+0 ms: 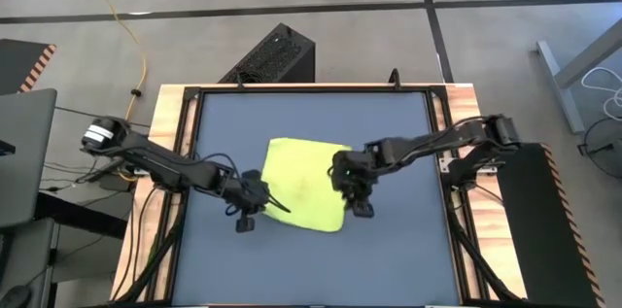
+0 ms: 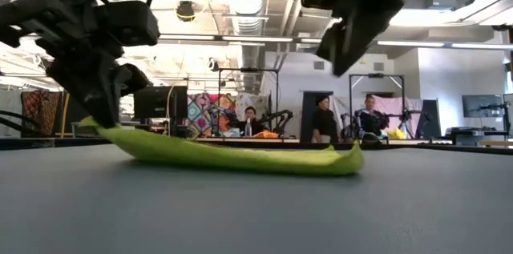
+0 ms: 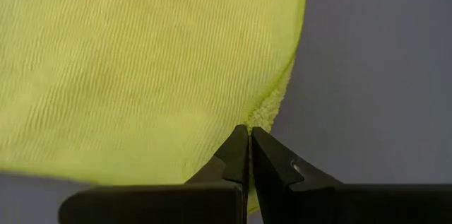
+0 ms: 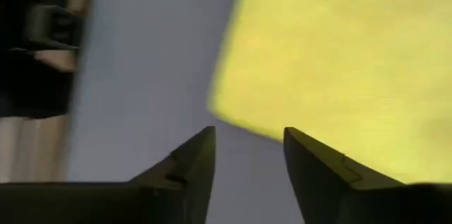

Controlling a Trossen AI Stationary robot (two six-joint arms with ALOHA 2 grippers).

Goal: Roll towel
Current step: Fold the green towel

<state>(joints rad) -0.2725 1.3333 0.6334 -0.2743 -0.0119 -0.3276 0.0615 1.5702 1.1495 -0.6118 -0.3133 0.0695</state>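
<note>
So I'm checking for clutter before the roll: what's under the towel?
Only the dark tabletop shows around the towel. It lies nearly flat, with no bump; beneath it is covered. The left gripper pinches its edge.

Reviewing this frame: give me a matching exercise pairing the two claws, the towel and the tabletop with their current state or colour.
Column one:
1. left claw
2. right claw
3. towel
4. tabletop

Column two:
A. lime yellow-green, lying mostly flat
B. open, raised above the towel's right edge
C. dark blue-grey
D. shut on the towel's edge

Pairs: 1-D, 2-B, 3-A, 4-C
</note>
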